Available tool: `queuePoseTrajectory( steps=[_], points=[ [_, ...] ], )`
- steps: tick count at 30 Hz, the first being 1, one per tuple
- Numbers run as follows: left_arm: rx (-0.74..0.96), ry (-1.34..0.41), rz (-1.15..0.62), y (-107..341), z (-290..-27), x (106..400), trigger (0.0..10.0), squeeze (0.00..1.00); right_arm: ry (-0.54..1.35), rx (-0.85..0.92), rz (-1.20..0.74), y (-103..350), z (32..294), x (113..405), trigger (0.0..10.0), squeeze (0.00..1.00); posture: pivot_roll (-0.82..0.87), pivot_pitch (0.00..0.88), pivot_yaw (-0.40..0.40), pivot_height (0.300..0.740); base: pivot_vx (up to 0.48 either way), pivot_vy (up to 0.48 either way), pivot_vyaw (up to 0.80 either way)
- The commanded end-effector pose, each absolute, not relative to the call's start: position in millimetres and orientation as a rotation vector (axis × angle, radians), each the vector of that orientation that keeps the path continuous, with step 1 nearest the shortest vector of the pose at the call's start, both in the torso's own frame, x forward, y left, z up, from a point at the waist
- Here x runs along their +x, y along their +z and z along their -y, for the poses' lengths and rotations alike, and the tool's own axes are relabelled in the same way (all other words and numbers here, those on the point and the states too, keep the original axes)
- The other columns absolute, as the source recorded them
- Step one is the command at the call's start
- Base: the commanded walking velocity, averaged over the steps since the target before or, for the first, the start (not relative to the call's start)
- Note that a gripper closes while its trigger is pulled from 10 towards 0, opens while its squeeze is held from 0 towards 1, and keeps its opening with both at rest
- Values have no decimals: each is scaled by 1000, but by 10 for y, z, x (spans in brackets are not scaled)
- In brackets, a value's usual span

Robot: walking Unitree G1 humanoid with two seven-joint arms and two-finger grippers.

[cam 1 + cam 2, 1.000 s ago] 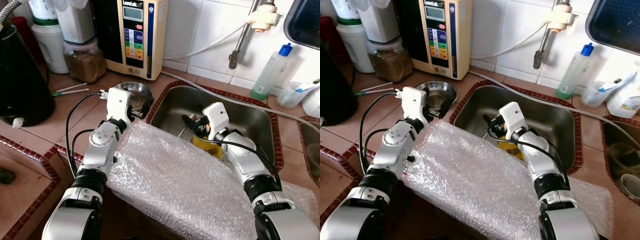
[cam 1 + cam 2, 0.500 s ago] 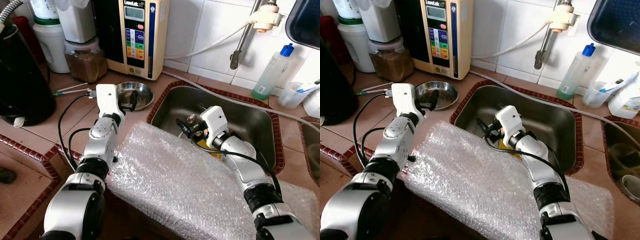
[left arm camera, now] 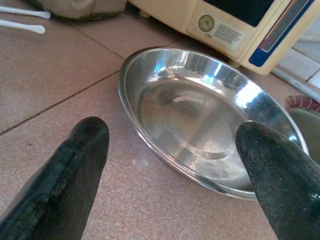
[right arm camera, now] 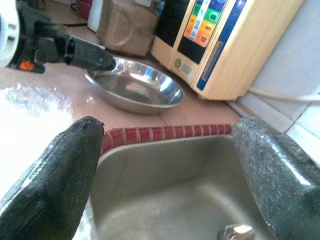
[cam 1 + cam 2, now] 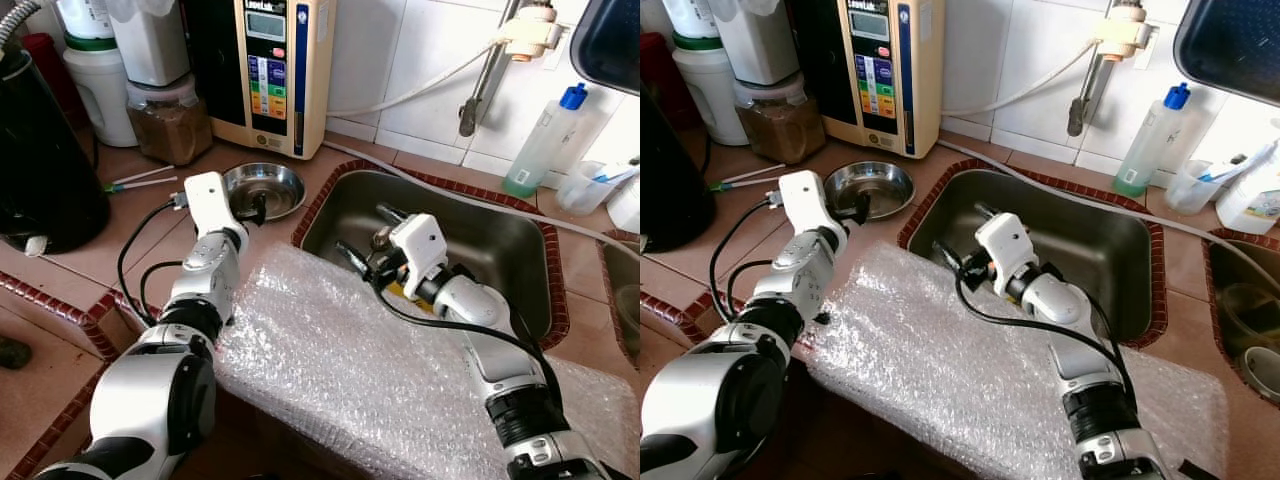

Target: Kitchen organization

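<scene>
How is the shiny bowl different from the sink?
The bowl is round and shallow; the sink is rectangular with rounded corners and deep. The bowl sits on the tiled counter, while the sink is sunk into it with a red tile border. The left tool is open at the bowl; the right tool is open over the sink. Both are shiny metal.

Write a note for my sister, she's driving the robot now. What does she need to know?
Left gripper: fingers open, at the near rim of the steel bowl on the counter, holding nothing.
Right gripper: fingers open, empty, over the sink's left edge, pointing toward the bowl.
Bubble wrap lies across the counter's front edge.
Done: nothing picked up yet.
Left: probably grasping the bowl and putting it away.
</scene>
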State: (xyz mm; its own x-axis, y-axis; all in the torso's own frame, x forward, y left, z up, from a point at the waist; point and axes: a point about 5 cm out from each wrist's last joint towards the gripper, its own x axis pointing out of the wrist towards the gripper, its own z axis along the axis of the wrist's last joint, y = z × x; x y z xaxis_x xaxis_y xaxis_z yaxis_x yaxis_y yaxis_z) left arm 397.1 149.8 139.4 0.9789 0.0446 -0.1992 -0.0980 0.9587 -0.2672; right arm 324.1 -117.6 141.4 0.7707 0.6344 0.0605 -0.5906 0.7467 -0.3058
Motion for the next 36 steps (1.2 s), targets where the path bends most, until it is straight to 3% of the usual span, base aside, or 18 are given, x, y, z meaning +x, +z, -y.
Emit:
queuePoseTrajectory(
  steps=[1, 16, 17, 18, 19, 20, 36],
  points=[
    [-308, 77, -209, 1459, -1470, 4009, 10000, 0, 680, -279, 167, 1442, 1159, 3206, 10000, 1000, -13, 0, 24, 740, 0, 0, 0],
    [-448, 128, -281, 1528, -1465, 4054, 10000, 0, 674, -271, 150, 1434, 1121, 3157, 10000, 1000, -20, 0, 38, 740, 0, 0, 0],
    [-463, 134, -288, 1520, -1470, 4051, 9255, 0, 673, -271, 150, 1434, 1121, 3156, 10000, 1000, -20, 0, 39, 740, 0, 0, 0],
    [-472, 141, -301, 1508, -1475, 4047, 4941, 0, 673, -271, 149, 1434, 1122, 3156, 10000, 1000, -20, 0, 39, 740, 0, 0, 0],
    [-501, 153, -320, 1482, -1478, 4038, 1647, 0, 672, -271, 148, 1432, 1124, 3154, 10000, 1000, -18, 0, 39, 740, 0, 0, 0],
    [-517, 157, -333, 1464, -1474, 4032, 0, 0, 672, -271, 148, 1431, 1125, 3155, 10000, 1000, -18, 0, 39, 740, 0, 0, 0],
    [-593, 179, -378, 1404, -1464, 4009, 0, 0, 661, -271, 143, 1437, 1121, 3172, 10000, 1000, -14, 0, 39, 740, 0, 0, 0]
  ],
)
